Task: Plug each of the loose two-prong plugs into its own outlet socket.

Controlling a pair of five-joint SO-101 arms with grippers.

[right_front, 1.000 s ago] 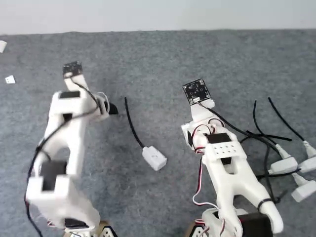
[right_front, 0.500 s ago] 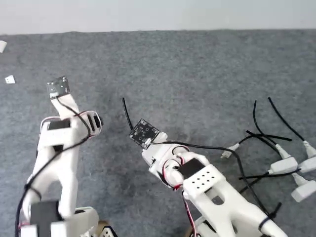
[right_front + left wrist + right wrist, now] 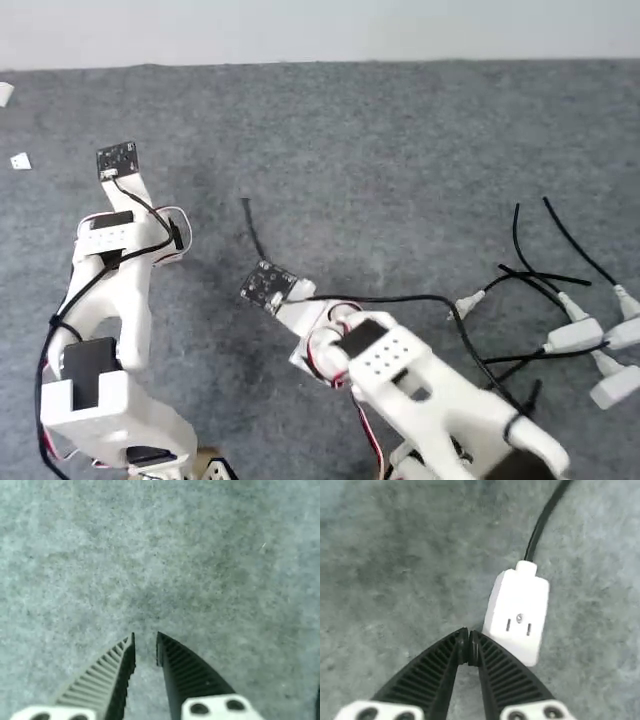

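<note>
Outlet socket [image 3: 517, 617] lies flat, slots upward (cord [image 3: 547, 515] extends its length)

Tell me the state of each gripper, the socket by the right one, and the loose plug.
Left gripper, slightly open, holding nothing, over the carpet.
Right gripper, shut, holding nothing, tips next to the socket.
Outlet socket, lying flat, slots up, nothing plugged in, black cord attached.
Loose plug, unplugged, lying on the carpet.
</note>
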